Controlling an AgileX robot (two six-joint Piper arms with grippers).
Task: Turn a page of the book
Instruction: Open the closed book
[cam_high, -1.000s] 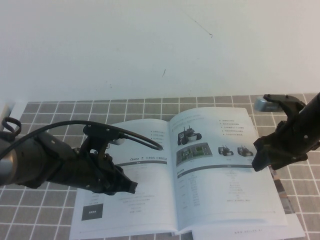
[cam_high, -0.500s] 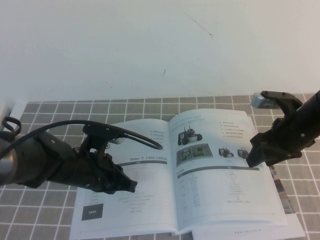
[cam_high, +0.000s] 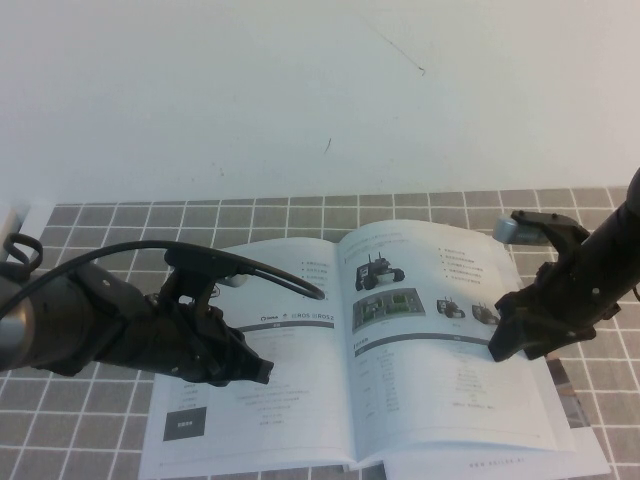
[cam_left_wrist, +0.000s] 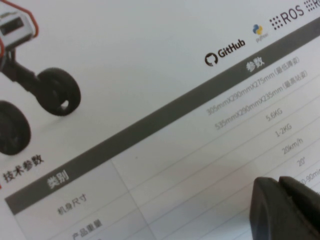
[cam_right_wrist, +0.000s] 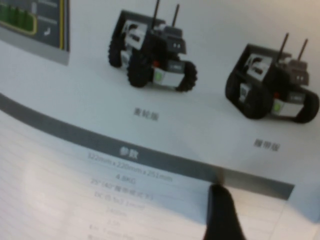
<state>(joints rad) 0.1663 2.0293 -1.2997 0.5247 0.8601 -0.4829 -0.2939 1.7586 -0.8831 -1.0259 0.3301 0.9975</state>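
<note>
Tiled tabletop: one book under two grippers, left fingers together, right unclear.

1. The left arm is matte black, thick and rounded, with a black cable looping out above its gripper.
2. The left gripper is black and blocky; its wrist camera shows a dark, rounded fingertip.
3. The right arm is black, carrying a small grey-silver block just above its gripper.
4. The right gripper is black and angular; one slim dark fingertip tapers to a point.
</note>
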